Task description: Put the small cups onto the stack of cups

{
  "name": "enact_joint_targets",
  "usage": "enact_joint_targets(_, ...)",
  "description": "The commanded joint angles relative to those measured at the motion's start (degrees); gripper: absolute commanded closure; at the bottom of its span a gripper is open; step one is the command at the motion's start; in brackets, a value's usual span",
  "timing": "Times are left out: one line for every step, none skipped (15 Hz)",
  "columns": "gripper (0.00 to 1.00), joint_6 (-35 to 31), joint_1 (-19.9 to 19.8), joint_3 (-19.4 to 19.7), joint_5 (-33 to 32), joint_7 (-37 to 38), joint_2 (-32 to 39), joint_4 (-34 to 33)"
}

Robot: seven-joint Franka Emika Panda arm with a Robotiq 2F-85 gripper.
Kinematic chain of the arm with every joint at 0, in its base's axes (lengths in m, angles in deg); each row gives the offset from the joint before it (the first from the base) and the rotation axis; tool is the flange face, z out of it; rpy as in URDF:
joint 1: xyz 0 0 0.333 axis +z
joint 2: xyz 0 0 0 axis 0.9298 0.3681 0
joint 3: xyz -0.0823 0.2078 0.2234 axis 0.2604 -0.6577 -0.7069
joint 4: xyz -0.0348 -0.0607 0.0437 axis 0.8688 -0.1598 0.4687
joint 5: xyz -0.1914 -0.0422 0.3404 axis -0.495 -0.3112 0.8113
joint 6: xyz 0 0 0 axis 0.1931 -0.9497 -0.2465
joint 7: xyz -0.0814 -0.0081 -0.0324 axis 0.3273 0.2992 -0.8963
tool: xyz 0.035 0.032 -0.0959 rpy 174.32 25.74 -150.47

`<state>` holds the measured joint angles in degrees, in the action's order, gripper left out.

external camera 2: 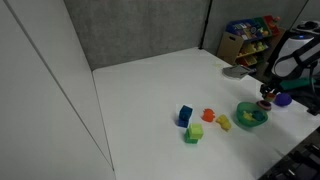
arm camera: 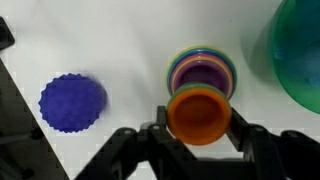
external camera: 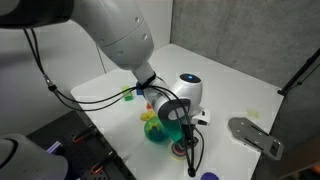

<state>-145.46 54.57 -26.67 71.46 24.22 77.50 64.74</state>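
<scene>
Orange cup (arm camera: 200,113): is being grasped by the hand (arm camera: 200,120), just beside the stack of cups (arm camera: 203,68), its rim overlapping the stack's edge in wrist view. Teal bowl (arm camera: 300,55): is being carried by the bench (arm camera: 110,40) near the stack. Spiky blue ball (arm camera: 72,103): is being carried likewise, on the stack's opposite side.

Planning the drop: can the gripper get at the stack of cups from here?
Probably yes. In the wrist view the gripper, shut on the orange cup, is right next to the stack of cups with nothing between; the teal bowl and blue spiky ball lie aside.
</scene>
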Motion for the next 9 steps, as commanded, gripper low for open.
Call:
enact_joint_targets(0.66,-1.17,-1.86,-1.46,2.03,-2.66,-0.66,1.32)
enact_joint_targets(0.66,-1.14,-2.05,-1.59,2.34,-2.88,-0.64,1.45)
enact_joint_targets(0.66,-1.24,-2.38,-1.79,2.57,-3.20,-0.56,1.57)
enact_joint_targets(0.66,-1.24,-2.79,-2.07,2.81,-3.55,-0.45,1.61)
enact_joint_targets(0.66,-1.36,-3.19,-2.36,3.06,-3.93,-0.28,1.62)
enact_joint_targets(0.66,-1.31,-3.69,-2.71,3.47,-4.47,-0.03,1.50)
enact_joint_targets(0.66,-1.37,-4.08,-2.99,3.82,-4.92,0.18,1.42)
enact_joint_targets(0.66,-1.38,-4.52,-3.34,4.21,-5.47,0.37,1.38)
enact_joint_targets(0.66,-1.58,-4.96,-3.77,4.68,-6.01,0.53,1.42)
